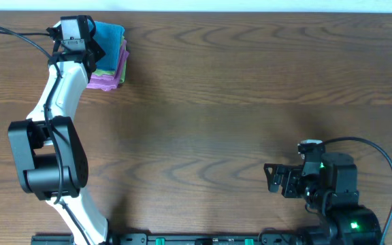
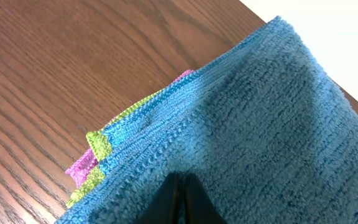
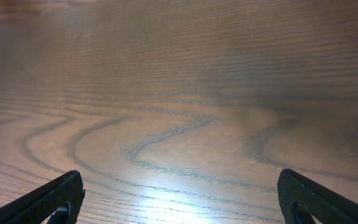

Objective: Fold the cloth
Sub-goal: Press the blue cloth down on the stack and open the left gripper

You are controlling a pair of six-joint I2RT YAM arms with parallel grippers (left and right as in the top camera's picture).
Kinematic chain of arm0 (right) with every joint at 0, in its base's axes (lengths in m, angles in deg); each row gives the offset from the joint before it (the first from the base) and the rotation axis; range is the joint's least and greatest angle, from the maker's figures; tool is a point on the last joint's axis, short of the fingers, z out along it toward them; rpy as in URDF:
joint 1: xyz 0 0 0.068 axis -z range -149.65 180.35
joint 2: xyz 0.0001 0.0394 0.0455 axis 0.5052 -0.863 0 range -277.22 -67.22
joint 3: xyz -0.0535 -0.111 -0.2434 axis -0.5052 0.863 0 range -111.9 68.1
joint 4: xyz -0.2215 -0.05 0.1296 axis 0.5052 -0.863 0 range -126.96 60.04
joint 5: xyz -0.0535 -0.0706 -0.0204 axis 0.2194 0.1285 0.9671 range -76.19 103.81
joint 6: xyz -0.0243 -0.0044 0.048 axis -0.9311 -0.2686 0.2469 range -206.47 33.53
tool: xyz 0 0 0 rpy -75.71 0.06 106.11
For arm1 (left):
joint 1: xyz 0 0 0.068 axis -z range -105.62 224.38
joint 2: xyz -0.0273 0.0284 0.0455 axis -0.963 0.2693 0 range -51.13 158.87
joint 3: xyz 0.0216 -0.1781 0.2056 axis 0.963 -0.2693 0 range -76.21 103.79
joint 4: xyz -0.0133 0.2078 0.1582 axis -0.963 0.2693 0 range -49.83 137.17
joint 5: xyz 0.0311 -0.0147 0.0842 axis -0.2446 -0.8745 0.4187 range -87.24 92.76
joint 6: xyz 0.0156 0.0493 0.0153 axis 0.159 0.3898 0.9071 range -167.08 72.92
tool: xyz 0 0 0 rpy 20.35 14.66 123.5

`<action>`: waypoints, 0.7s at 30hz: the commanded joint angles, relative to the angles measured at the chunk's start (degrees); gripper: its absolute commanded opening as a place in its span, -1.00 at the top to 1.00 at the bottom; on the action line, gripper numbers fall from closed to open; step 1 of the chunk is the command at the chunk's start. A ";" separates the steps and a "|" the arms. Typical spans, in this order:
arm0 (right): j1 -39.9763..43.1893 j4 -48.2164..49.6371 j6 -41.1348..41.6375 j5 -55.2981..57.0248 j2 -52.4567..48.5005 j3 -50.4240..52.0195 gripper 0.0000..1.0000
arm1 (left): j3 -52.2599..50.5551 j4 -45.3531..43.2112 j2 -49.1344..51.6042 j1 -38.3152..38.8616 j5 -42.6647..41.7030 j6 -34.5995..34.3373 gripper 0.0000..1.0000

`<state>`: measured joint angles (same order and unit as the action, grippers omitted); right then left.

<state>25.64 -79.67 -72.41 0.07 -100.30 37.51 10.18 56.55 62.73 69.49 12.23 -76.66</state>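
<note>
Overhead, the folded cloth stack (image 1: pixel 111 62) lies at the wooden table's (image 1: pixel 250 88) far left corner, under the left gripper (image 2: pixel 179 198). Its jaws are pressed together over the fuzzy blue top cloth (image 2: pixel 260 124); whether they pinch it is unclear. Green and pink ribbed edges peek out below. The right gripper (image 1: pixel 272 178) gapes wide, empty.

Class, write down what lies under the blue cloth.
Under the blue cloth, edges of a green cloth and a pink cloth peek out, stacked on the table. The rest of both is covered, but further layers show at the edges.
</note>
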 commanded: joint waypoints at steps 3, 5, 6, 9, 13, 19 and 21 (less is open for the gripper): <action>0.50 -0.04 0.70 -0.68 0.35 0.00 -0.98 | 1.55 -0.37 -5.01 -0.39 1.40 0.74 0.65; 0.50 -0.04 0.68 -0.68 0.35 0.02 -0.99 | 1.55 -0.39 -6.08 -0.42 1.44 0.94 0.65; 0.50 -0.04 0.68 -0.68 0.35 0.02 -0.99 | 1.55 -0.35 -6.34 -0.42 1.44 0.92 0.65; 0.52 -0.04 0.68 -0.68 0.35 0.02 -0.98 | 1.55 0.50 -6.86 -0.39 0.68 0.90 0.31; 0.50 -0.04 0.68 -0.66 0.35 0.02 -0.99 | 1.55 2.34 -10.23 -0.35 -3.87 0.90 -0.43; 0.50 -0.04 0.70 -0.66 0.35 0.02 -0.98 | 1.55 6.14 -17.70 -0.35 -8.37 0.90 -0.91; 0.50 -0.04 0.68 -0.68 0.35 0.02 -0.99 | 1.55 7.67 -19.85 -0.35 -8.52 0.92 -0.90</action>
<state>25.64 -79.67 -72.41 0.05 -100.30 37.51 10.20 63.02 46.77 69.49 5.46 -75.94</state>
